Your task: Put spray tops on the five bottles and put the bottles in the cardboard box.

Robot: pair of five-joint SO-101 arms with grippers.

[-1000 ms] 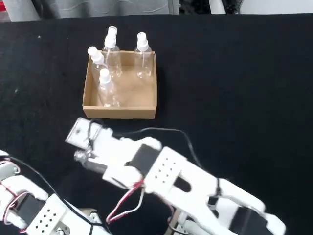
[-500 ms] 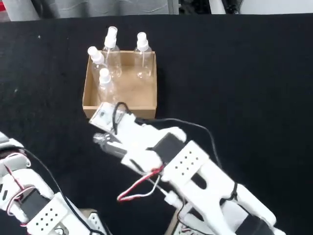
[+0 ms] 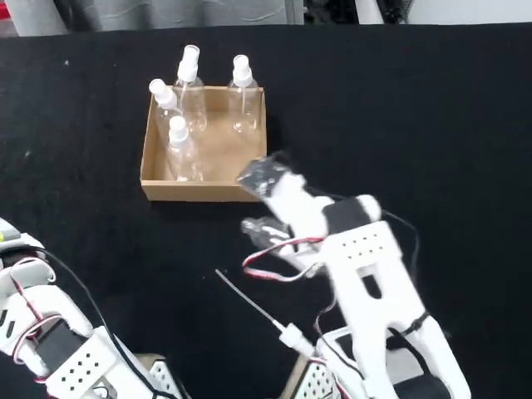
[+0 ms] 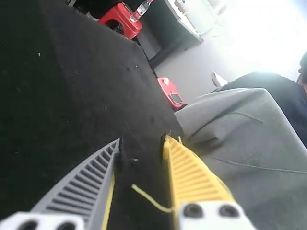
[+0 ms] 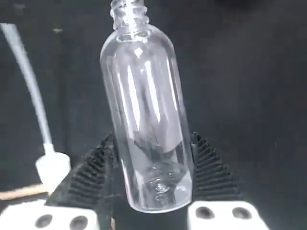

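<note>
Upper left of the high view, the cardboard box sits on the black table with four clear, plain bottles standing upright inside, each wearing a white spray top: front-left bottle, rear-left bottle, rear-middle bottle and rear-right bottle. Now to the right wrist view: the right gripper is clamped around the base of the fifth bottle, and its threaded neck is bare and pointing away from the camera. Just beside it lies the loose spray top, its thin dip tube stretched across the cloth; from above it is at bottom centre. Over in the left wrist view, the left gripper has its jaws parted, gripping nothing, above the table's edge.
</note>
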